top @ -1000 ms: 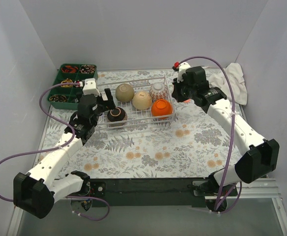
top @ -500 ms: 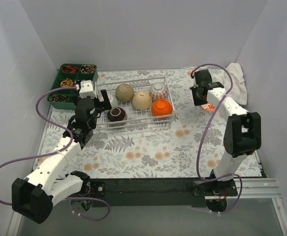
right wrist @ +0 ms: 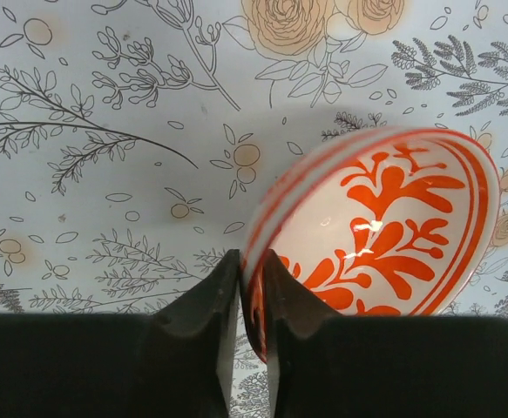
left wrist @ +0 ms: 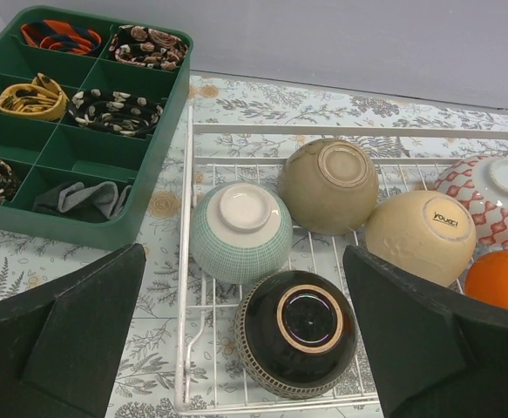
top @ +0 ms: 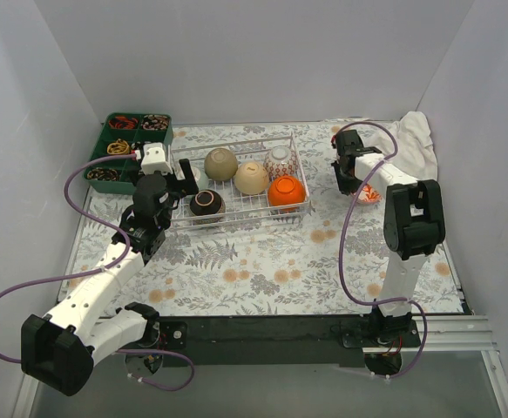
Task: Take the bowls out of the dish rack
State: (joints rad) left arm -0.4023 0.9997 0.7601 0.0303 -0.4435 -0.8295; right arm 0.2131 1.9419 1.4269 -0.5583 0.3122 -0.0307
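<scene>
While left gripper (top: 187, 181) gapes — six bowls (left wrist: 328, 185) in rack (left wrist: 185, 261), right gripper (right wrist: 249, 287) seemingly pinching seventh (right wrist: 393, 209).

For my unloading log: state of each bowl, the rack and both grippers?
White wire dish rack: holding six bowls.
Pale green ceramic bowl: inverted, racked.
Olive-tan bowl: inverted, racked.
Cream bowl: inverted, racked.
Dark brown bowl: inverted, racked.
Orange bowl: inverted, racked.
Red-lattice white bowl: inverted, racked.
Red-leaf white bowl: tilted, outside rack, gripped.
Left gripper: open.
Right gripper: shut on red-leaf white bowl.
</scene>
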